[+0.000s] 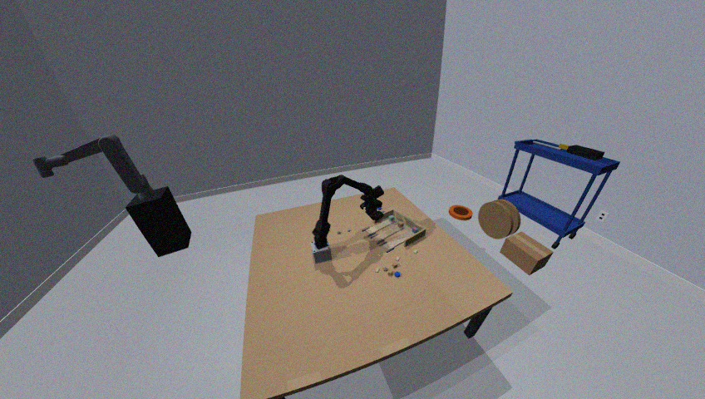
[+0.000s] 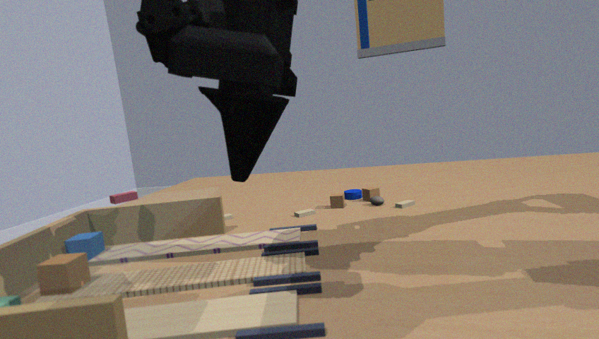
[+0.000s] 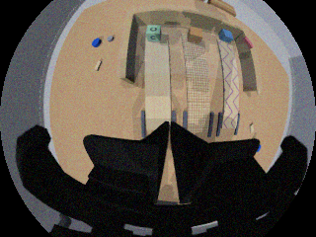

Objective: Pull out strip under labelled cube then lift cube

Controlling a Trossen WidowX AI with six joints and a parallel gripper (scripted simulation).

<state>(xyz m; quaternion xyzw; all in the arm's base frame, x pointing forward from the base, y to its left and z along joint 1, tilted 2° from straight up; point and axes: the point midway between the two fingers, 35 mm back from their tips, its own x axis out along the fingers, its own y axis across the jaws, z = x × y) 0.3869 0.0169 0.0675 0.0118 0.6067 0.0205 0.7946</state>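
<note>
The green labelled cube (image 1: 391, 218) (image 2: 9, 301) (image 3: 153, 33) shows dark letters and sits at the far end of the plain pale strip (image 2: 218, 313) (image 3: 157, 74). An orange-brown cube (image 2: 63, 273) (image 3: 196, 35) is at the far end of the middle, grid-patterned strip (image 2: 218, 270) (image 3: 198, 94). A blue cube (image 2: 85, 245) (image 3: 226, 35) is at the far end of the zigzag strip (image 2: 201, 240) (image 3: 230, 81). My gripper (image 2: 239, 179) (image 3: 169, 125) is shut and empty, pointing down above the strips. In the wrist view its tips appear near the plain strip's near end.
A low wall (image 2: 63, 317) (image 3: 132, 54) surrounds the cubes on three sides, open toward the arm. Dark blue rails (image 2: 280, 330) (image 3: 143, 123) flank the strips' near ends. Small blocks and a blue disc (image 1: 396, 274) (image 2: 352, 193) lie on the table. A pink block (image 2: 123, 196) (image 3: 248, 42) is by the wall.
</note>
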